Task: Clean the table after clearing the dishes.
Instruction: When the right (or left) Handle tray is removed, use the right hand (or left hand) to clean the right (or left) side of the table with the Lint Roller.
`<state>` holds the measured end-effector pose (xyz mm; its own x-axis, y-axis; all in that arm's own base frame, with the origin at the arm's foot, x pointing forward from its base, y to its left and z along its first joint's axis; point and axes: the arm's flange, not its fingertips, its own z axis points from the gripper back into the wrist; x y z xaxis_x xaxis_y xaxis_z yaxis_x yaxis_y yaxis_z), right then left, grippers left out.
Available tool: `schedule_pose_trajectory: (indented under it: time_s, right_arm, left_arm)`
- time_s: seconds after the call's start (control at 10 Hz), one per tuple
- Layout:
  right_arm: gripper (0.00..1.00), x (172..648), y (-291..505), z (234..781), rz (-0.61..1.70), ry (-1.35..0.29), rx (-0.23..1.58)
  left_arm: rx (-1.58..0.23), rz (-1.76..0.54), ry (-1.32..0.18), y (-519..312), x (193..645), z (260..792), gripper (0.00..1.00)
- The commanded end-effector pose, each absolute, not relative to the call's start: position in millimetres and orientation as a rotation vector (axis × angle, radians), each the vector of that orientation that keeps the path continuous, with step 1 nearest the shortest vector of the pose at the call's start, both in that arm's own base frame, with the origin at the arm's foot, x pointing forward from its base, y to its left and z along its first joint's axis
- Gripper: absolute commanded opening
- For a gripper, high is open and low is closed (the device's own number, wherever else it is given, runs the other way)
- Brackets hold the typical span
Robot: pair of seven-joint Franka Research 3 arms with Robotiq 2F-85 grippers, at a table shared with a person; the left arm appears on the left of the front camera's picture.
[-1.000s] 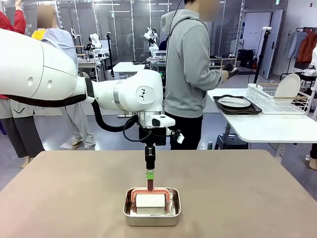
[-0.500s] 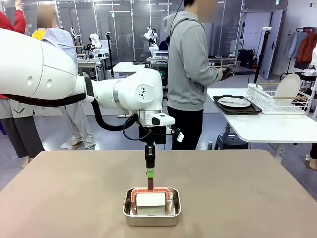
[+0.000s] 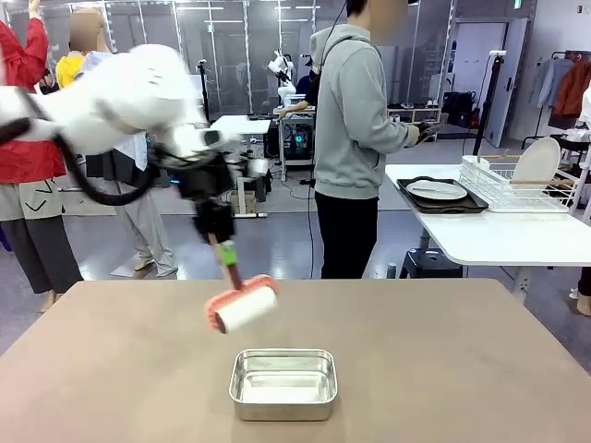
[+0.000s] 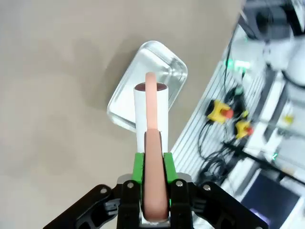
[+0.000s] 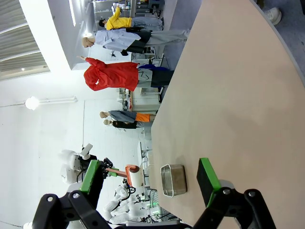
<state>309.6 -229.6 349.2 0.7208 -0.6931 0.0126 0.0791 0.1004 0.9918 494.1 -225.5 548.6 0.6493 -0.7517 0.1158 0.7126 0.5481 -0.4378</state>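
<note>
Left gripper [image 3: 226,251] hangs in the air over the taupe table [image 3: 443,351], and the front view smears that whole arm, so its outline is soft. The wrist view is sharper: green pads [image 4: 138,164] clamped tight on the salmon handle of a cleaning roller [image 4: 143,109], whose white roll points away from the camera and hides part of the steel pan [image 4: 167,71] beneath. From the front the roller [image 3: 245,307] floats tilted, clear of the tabletop, just up and left of the pan [image 3: 283,383]. The right gripper [image 5: 148,174] has its jaws spread wide with nothing between them, looking sideways along the table. A white plate [image 3: 437,190] sits on a dark tray [image 3: 416,205] on the white side table [image 3: 499,235]; there's possibly cutlery lying across it, too small to be sure. A second plate [image 3: 537,159] stands in the wire rack [image 3: 503,189], its lower edge hidden by it. A person in a grey hoodie [image 3: 355,120] stands beside that table, hands partly out of sight
</note>
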Motion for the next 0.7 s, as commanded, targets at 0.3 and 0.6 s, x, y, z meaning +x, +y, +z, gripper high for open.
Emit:
schedule_pose_trajectory:
  time_s: [0.3, 0.6]
  right_arm:
    - [1.0, 306.9, -230.0, 352.1, -0.606, -0.559, 1.361]
    - [1.0, 306.9, -230.0, 352.1, -0.606, -0.559, 1.361]
  left_arm:
    - [-0.61, -0.23, -0.174, -69.0, 429.3, 472.2, 0.0]
    - [-0.586, -0.291, -0.122, -50.7, 439.1, 486.2, 0.0]
